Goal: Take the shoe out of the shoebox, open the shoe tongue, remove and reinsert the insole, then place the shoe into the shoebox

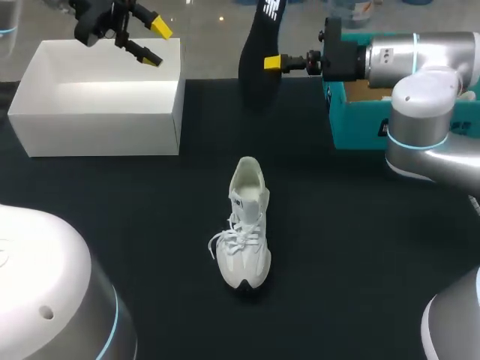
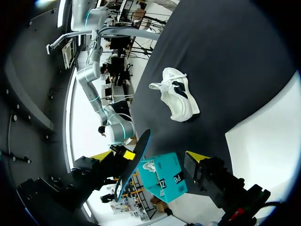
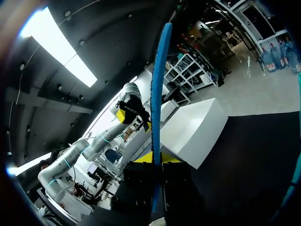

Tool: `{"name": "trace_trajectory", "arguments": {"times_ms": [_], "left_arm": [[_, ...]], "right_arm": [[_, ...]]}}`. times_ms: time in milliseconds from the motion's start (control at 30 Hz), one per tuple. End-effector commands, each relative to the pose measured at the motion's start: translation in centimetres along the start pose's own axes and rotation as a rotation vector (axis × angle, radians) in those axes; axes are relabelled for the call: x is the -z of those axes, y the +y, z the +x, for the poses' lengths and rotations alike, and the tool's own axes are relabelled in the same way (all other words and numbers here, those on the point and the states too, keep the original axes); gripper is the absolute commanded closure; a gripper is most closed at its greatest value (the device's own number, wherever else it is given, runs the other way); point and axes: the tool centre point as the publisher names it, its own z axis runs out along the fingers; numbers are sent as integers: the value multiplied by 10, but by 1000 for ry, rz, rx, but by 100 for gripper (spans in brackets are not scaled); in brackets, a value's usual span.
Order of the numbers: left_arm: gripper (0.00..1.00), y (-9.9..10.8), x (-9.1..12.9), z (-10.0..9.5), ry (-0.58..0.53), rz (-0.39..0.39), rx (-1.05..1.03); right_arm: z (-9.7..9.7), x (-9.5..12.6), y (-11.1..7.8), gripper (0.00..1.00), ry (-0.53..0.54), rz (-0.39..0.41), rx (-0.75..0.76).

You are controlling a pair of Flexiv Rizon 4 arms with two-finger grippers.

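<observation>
Insole (image 1: 262, 37) lies tilted in the right claw (image 1: 271, 63), whose fingers are clamped on its lower part from both sides, blade reaching out to both sides of them. It looks thin, light and springy. It will probably bend if pushed on end, so I would feed it in toe first at a slant and keep the pinch near the heel.

Left claw (image 1: 154, 43) hangs with its fingers spread and nothing between them. The white shoebox (image 1: 105, 90) sits directly under it, open at the top, and nothing shows inside.

Shoe (image 1: 246, 225) stands upright on the black worktop (image 1: 360, 247). It is well apart from both claws, roughly between them and nearer the robot's base, with its heel opening turned toward them. Its upper looks soft and the loose laces (image 1: 229, 241) could snag. The firmer heel collar or the sides of the sole seem the safest grip, and the tongue only needs a light pinch.

A teal box (image 1: 351, 116) lies just beside and below the right claw. What it holds cannot be made out.
</observation>
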Motion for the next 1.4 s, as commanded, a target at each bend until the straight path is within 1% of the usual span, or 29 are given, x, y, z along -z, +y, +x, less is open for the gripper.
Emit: {"name": "trace_trajectory", "arguments": {"times_ms": [33, 133, 167, 667, 733, 767, 867, 1133, 1400], "left_arm": [[0, 1, 1, 0, 1, 4, -1], [0, 1, 1, 0, 1, 4, -1], [0, 1, 1, 0, 1, 4, -1], [0, 1, 1, 0, 1, 4, -1], [0, 1, 1, 0, 1, 4, -1], [0, 1, 1, 0, 1, 4, -1], [0, 1, 1, 0, 1, 4, -1], [0, 1, 1, 0, 1, 4, -1], [0, 1, 1, 0, 1, 4, -1]], "right_arm": [[-1, -7, -7, 100, -15, 53, -5], [-2, -9, -20, 100, -18, 50, -10], [-3, -10, -25, 100, 3, 39, -33], [-3, -10, -25, 100, 3, 39, -33], [-8, -14, -38, 100, -39, 62, -5], [-10, -16, -44, 100, -30, 50, 16], [-15, -21, -60, 100, -55, 63, 43], [-11, -33, -81, 100, -76, 62, 77], [-15, -54, -110, 100, -65, 78, 55]]}}
